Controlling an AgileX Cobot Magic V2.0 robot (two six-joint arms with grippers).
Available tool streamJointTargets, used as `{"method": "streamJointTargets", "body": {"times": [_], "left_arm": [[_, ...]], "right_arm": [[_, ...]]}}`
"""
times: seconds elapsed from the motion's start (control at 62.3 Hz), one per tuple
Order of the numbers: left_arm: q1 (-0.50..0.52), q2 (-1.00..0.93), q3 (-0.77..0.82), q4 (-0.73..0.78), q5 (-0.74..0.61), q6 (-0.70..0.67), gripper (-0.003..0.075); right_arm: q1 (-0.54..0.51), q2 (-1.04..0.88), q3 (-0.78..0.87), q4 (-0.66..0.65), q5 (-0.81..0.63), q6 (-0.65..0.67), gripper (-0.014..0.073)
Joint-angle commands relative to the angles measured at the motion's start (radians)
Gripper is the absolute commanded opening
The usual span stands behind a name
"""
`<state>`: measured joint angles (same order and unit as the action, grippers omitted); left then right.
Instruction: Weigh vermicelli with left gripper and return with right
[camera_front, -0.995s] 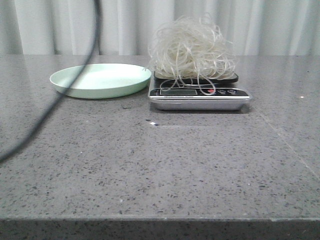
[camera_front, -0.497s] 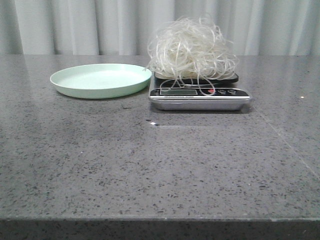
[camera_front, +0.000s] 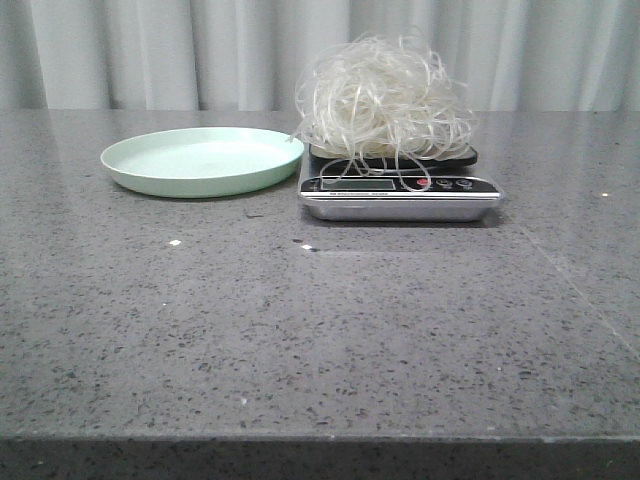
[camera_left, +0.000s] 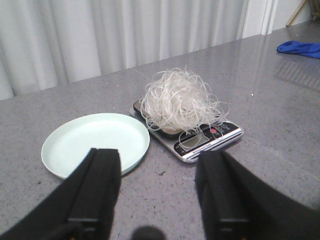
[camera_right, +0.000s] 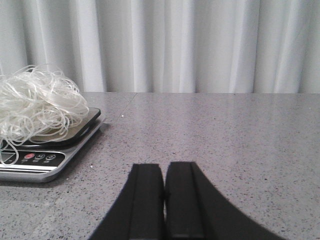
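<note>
Two grippers, seen only through their own wrist cameras; neither appears in the front view. The left gripper (camera_left: 157, 195) has its jaws spread wide apart with nothing between them, black fingers (camera_left: 97, 192) raised above the table (camera_front: 320, 330) and touching no object. The right gripper (camera_right: 163, 200) has its jaws pressed together, only a thin seam between the two black fingers (camera_right: 145, 200), and it grips nothing; it sits low over bare tabletop, well apart from the scale.

Vermicelli (camera_front: 382, 100): a loose, fluffy tangle of thin translucent white strands, resting on the dark weighing platform of the scale (camera_front: 398, 192). The pile covers most of the platform and overhangs it. Several strands droop over the front edge across the control panel, one loop reaching down beside the display. Display readout too small to read. A red button and darker buttons sit on the panel to the right of the display.

Plate (camera_front: 200, 160): pale green, shallow, holding nothing, just beside the scale on its left in the front view; rim very close to the scale's corner, contact cannot be confirmed. A few small specks lie on the grey speckled stone tabletop in front of plate and scale.

Blue cloth (camera_left: 299, 48) lies far off near the table's edge in the left wrist view. Pale pleated curtain (camera_front: 150, 50) runs behind the table.
</note>
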<state>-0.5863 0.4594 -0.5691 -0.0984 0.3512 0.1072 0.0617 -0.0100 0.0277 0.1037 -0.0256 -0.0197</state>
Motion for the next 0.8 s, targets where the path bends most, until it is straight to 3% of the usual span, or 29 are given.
{"method": "streamJointTargets", "body": {"times": [0.0, 0.08, 0.144, 0.53, 0.69, 0.786], "left_arm": [[0.002, -0.090, 0.055, -0.003, -0.089, -0.001, 0.0237], [0.002, -0.153, 0.096, -0.003, -0.087, -0.001, 0.0112], [0.002, -0.182, 0.120, -0.003, -0.087, -0.001, 0.0139], [0.002, -0.214, 0.163, -0.003, -0.119, -0.001, 0.0127], [0.002, -0.214, 0.163, -0.003, -0.122, -0.001, 0.0127], [0.002, -0.214, 0.163, -0.003, -0.122, -0.001, 0.0127]], "right_arm": [[-0.008, -0.016, -0.008, -0.009, -0.082, -0.003, 0.0178], [-0.008, -0.016, -0.008, -0.009, -0.082, -0.003, 0.0178], [-0.008, -0.016, -0.008, -0.009, -0.082, -0.003, 0.0178], [-0.008, -0.016, -0.008, -0.009, -0.083, -0.003, 0.0178], [-0.008, -0.016, -0.014, -0.008, -0.175, -0.003, 0.0178], [-0.008, -0.010, -0.061, -0.005, -0.136, -0.003, 0.0178]]}}
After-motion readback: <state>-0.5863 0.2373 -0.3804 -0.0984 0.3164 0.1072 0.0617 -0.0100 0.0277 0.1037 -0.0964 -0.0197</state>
